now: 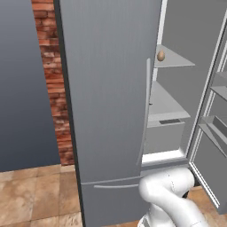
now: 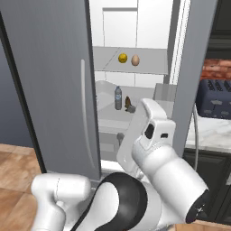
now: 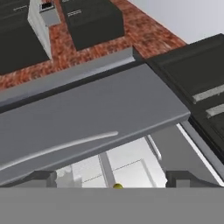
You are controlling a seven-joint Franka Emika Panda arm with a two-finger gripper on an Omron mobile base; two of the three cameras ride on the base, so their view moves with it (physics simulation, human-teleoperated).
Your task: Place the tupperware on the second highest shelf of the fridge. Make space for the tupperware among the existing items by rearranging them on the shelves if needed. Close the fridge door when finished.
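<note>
Brushed grey steel makes up the fridge point(image 1: 106, 111), whose left door stands closed with its slim handle point(image 1: 145, 111) running down the inner edge, while the right door point(image 1: 213, 133) is swung wide open, showing a pale interior. Inside, seen from the right base view, one pale-grey shelf point(image 2: 149, 72) carries a yellow round fruit point(image 2: 122, 57) and a tan egg point(image 2: 135, 60) just beside each other, apart but close. On the shelf below point(image 2: 106, 115) stand a clear water bottle point(image 2: 118, 98) and, just to its right, a small dark brownish item point(image 2: 128, 104) too small to identify. Whether the upper of these two is the second highest shelf cannot be told, since the top of the compartment is cut off. The left base view shows the egg at the shelf's edge, the closed door hiding the rest of that shelf, and a drawer point(image 1: 164, 135) low in the compartment.

The tupperware cannot be made out in any view. A dark blue-grey toaster point(image 2: 215, 99) sits on the counter point(image 2: 212, 131) right of the fridge, partly hidden by the open door's edge.

The claw point(image 3: 111, 179) is released, its dark fingertips point(image 3: 41, 178) spread wide at the bottom of the hand view with nothing between them; it looks along the fridge door, with the yellow fruit barely peeking at the lower edge. In the right base view the arm's own forearm blocks the fridge's lower part.
</note>
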